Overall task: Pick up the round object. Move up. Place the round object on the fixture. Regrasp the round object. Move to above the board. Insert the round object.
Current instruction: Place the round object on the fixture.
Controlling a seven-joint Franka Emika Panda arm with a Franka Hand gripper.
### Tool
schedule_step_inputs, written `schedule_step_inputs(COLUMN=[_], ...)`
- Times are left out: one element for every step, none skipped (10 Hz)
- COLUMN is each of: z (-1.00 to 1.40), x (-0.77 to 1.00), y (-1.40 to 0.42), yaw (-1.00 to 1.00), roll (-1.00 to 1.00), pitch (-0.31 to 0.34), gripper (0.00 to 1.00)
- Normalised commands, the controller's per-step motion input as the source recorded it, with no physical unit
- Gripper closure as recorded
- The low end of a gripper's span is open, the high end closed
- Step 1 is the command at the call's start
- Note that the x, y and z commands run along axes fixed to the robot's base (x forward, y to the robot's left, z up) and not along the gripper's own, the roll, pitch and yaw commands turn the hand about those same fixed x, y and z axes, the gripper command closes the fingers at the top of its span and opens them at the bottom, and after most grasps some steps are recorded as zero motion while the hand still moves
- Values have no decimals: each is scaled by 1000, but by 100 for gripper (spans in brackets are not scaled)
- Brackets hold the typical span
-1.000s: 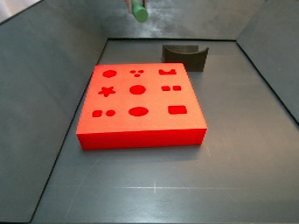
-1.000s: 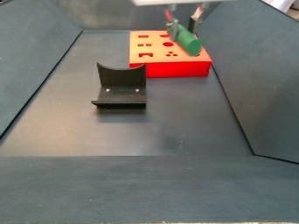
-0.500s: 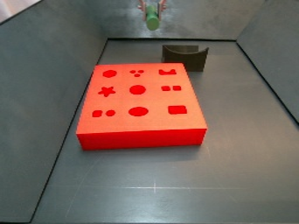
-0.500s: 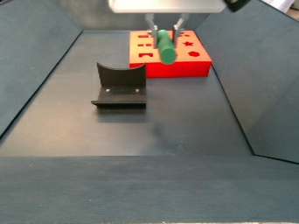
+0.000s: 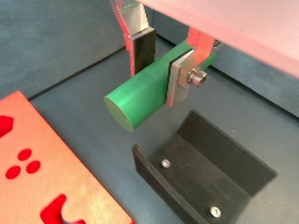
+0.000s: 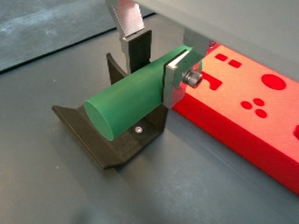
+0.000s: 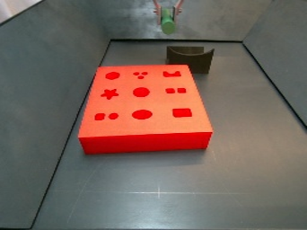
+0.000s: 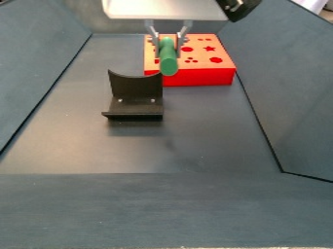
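Observation:
The gripper (image 5: 163, 63) (image 6: 156, 63) is shut on the round object (image 5: 143, 94) (image 6: 131, 99), a green peg held crosswise between the silver fingers in both wrist views. In a side view the peg (image 8: 166, 53) hangs in the air above the far edge of the fixture (image 8: 134, 94); from the opposite side it (image 7: 170, 20) appears in front of the left part of the red board. The fixture (image 5: 205, 175) (image 6: 108, 140) lies under the peg in both wrist views. The red board (image 7: 142, 106) (image 8: 192, 58) with shaped holes sits beside the fixture.
Grey walls (image 7: 66, 45) slope up around the dark floor (image 8: 156, 146). The red board's edge (image 6: 246, 109) (image 5: 47, 175) lies near the fixture in both wrist views.
The gripper has carried the green peg sideways from over the red board toward the fixture. It has stayed shut on the peg.

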Motion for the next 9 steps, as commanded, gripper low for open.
schedule_step_inputs(z=[720,737,515,302,160,45,47,26,13], x=[1000,926,722,556,459,315,173,72,32], y=[-170,-164,-38,-16,-4,17,30,35,36], yaw=[-70,-70,-74,-73,-72,-73,-75,-78,-87], roll=[-1000,-1000,-1000,-1000,-1000,-1000,-1000,-1000,-1000], pitch=[-74,-63,-47,-34,-29,-16,15,30,15], gripper=[100,100,100,100,100,100,100,100,100])
